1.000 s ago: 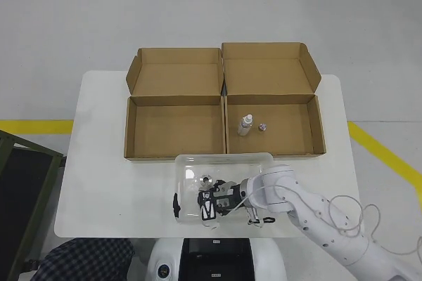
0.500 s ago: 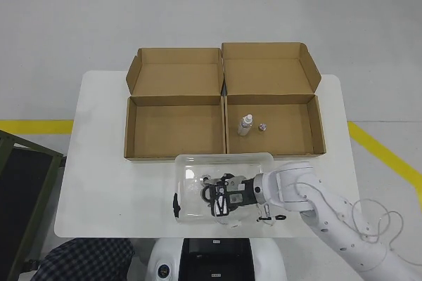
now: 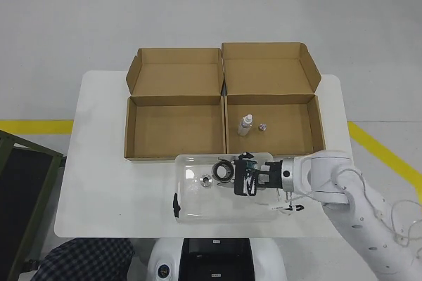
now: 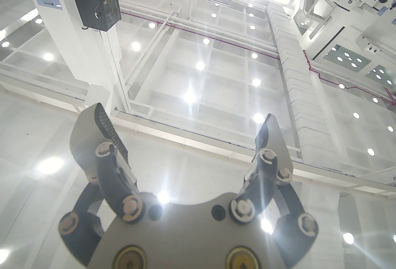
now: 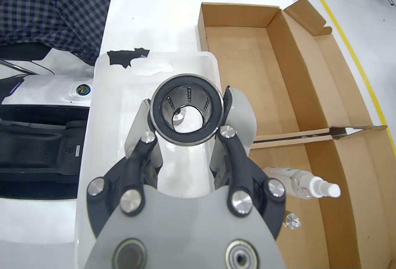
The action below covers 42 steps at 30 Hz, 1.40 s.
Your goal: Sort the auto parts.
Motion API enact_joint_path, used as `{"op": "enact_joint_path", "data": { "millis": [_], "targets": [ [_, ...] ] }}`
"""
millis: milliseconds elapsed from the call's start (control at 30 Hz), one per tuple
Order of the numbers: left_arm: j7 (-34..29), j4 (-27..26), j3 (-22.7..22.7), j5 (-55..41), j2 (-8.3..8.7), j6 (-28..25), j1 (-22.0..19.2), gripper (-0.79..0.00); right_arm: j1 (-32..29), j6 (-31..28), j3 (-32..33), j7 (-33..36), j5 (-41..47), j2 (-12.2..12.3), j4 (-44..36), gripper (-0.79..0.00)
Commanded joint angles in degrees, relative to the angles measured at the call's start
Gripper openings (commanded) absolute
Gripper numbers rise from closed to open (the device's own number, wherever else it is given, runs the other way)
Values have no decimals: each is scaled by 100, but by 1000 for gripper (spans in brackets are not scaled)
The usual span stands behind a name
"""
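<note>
The clear rectangular plastic tray (image 3: 197, 205) lies on the white table (image 3: 98, 175). Behind it, the left brown cardboard box (image 3: 172, 132) touches the right brown cardboard box (image 3: 290, 133), and a small white plastic spray bottle (image 3: 245, 124) lies in the right one.

I count two open cardboard boxes, the left box (image 3: 174, 131) and the right box (image 3: 288, 130). There is one white table (image 3: 105, 175) and one clear plastic tray (image 3: 193, 200), and the tray's rim carries a single scrap of black tape (image 5: 126, 56).

The parts come to four, each one of a kind:
- one linear bearing (image 5: 187, 80)
- one small round metal piece (image 3: 206, 182)
- one spray bottle (image 3: 245, 124)
- one small silvery knob (image 3: 263, 127)

Two of these four lie in the right box and one lies in the tray. There are two grippers, the left gripper (image 4: 184, 115) and the right gripper (image 5: 187, 103).
</note>
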Motion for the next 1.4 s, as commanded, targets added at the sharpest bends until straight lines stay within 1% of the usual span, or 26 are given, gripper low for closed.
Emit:
{"op": "enact_joint_path", "data": {
  "millis": [0, 333, 600, 900, 1133, 1367],
  "targets": [
    [0, 0, 0, 0, 0, 0, 0, 0, 6, 13, 80, -49, 124, 13, -18, -785],
    [0, 0, 0, 0, 0, 0, 0, 0, 173, -22, 324, -203, 628, 55, 63, -785],
    [0, 0, 0, 0, 0, 0, 0, 0, 103, -85, 622, -360, 869, 117, 67, -785],
    [0, 0, 0, 0, 0, 0, 0, 0, 28, -99, 805, -508, 996, 164, 80, -785],
    [0, 0, 0, 0, 0, 0, 0, 0, 57, -40, 778, -543, 1010, 173, 97, -785],
    [0, 0, 0, 0, 0, 0, 0, 0, 215, 135, 520, -466, 889, 145, 174, -785]
  ]
}}
